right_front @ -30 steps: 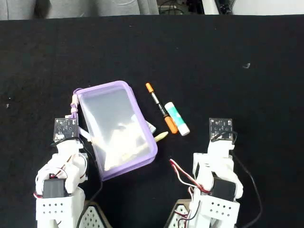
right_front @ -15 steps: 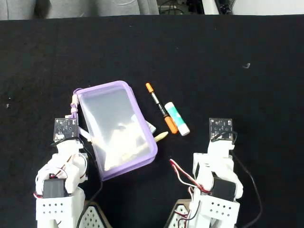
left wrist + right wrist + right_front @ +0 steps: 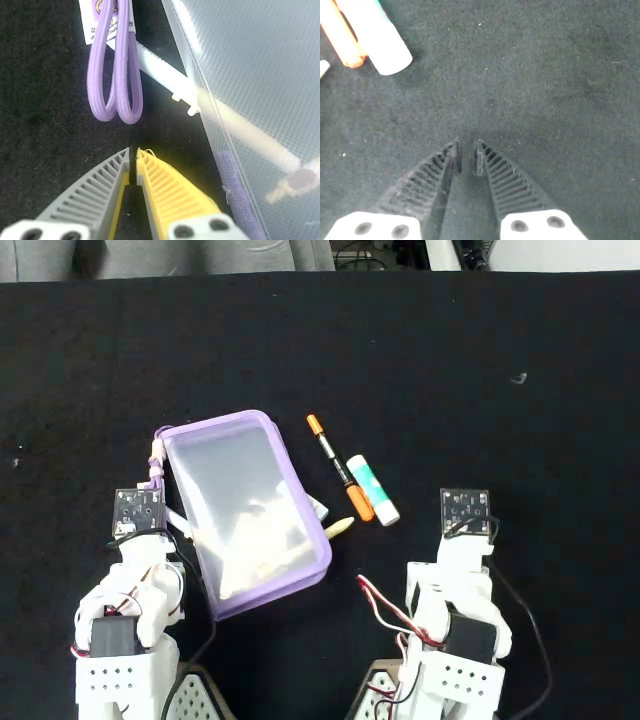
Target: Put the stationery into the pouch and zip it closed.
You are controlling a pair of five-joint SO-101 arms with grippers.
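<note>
A purple pouch [image 3: 245, 512] with a clear front lies flat at the table's left middle, with pale items showing through it. Its purple cord loop [image 3: 115, 75] lies just ahead of my left gripper [image 3: 134, 153], which is shut on nothing beside the pouch's clear side [image 3: 250, 75]. An orange pen [image 3: 338, 468] and a white and teal glue stick [image 3: 372, 489] lie to the right of the pouch. A pencil tip [image 3: 338, 528] pokes out at the pouch's right edge. My right gripper [image 3: 466, 150] hovers slightly open over bare cloth, short of the glue stick [image 3: 375, 30] and the pen [image 3: 340, 35].
Black cloth [image 3: 500, 390] covers the whole table. A white strip [image 3: 165, 72] sticks out from under the pouch near the cord. Both arm bases [image 3: 120, 660] [image 3: 450, 660] stand at the near edge. There is bare cloth at the far side and the right.
</note>
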